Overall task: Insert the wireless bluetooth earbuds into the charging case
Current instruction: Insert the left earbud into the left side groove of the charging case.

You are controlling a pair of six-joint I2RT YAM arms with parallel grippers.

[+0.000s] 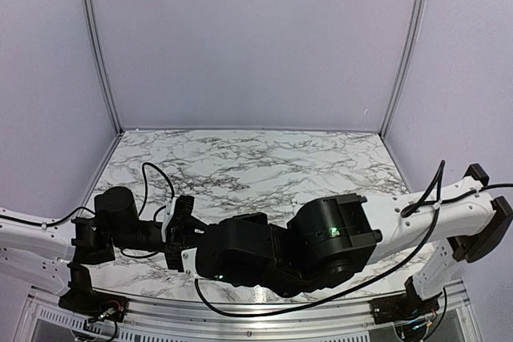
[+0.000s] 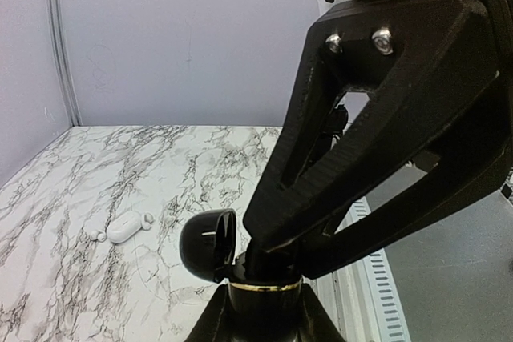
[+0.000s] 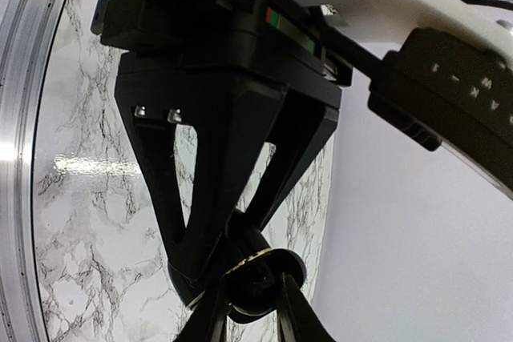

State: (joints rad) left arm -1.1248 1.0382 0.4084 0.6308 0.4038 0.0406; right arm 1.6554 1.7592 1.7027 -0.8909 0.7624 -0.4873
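Note:
My left gripper is shut on the black charging case, which has a gold ring around its mouth. It holds the case upright above the marble table, with the round lid hinged open to the left. My right gripper reaches down from the right, its tips close together in the case's mouth. In the right wrist view a small dark rounded earbud sits between those tips at the case. The other bud is not in view. From above, the arms hide the case.
A white oval case with two small white buds beside it lies on the marble to the left of the held case. The table's metal front rail runs close on the right. Purple walls enclose the table.

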